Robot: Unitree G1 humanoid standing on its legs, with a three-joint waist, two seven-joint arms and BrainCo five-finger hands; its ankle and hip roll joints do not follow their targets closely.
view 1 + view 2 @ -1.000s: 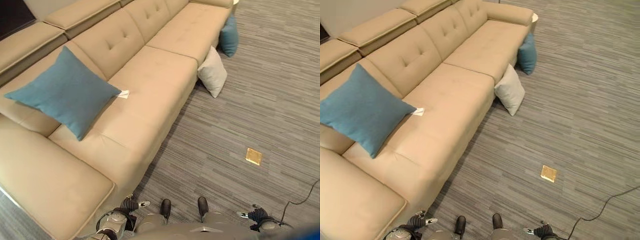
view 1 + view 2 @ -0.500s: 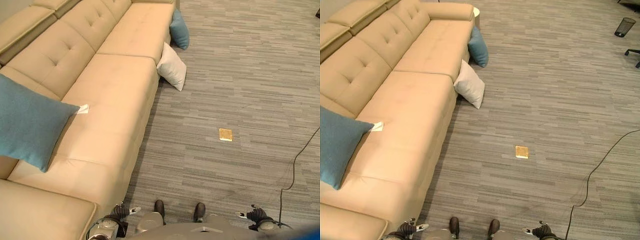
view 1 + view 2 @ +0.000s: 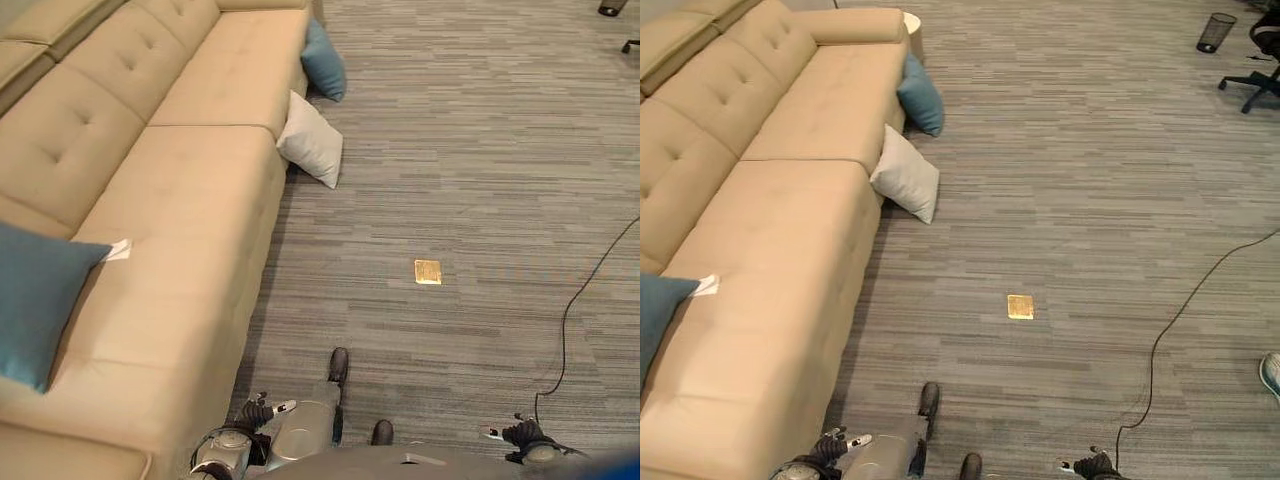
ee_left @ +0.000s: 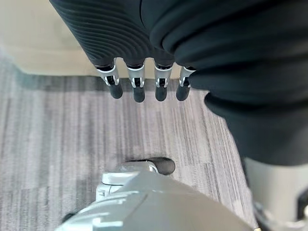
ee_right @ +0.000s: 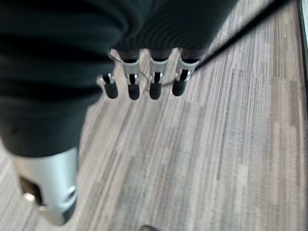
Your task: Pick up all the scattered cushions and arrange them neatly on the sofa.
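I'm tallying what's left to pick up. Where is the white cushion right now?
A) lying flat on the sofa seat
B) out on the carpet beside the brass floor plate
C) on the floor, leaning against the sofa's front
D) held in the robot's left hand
C: the white cushion stands on the carpet, propped against the front of the sofa.

Open carpet (image 3: 480, 150) lies right of the sofa (image 3: 190, 230). White cushion (image 3: 312, 152) and blue cushion (image 3: 324, 62) lean against its front edge; a small brass floor plate (image 3: 428, 272) sits flat mid-floor.
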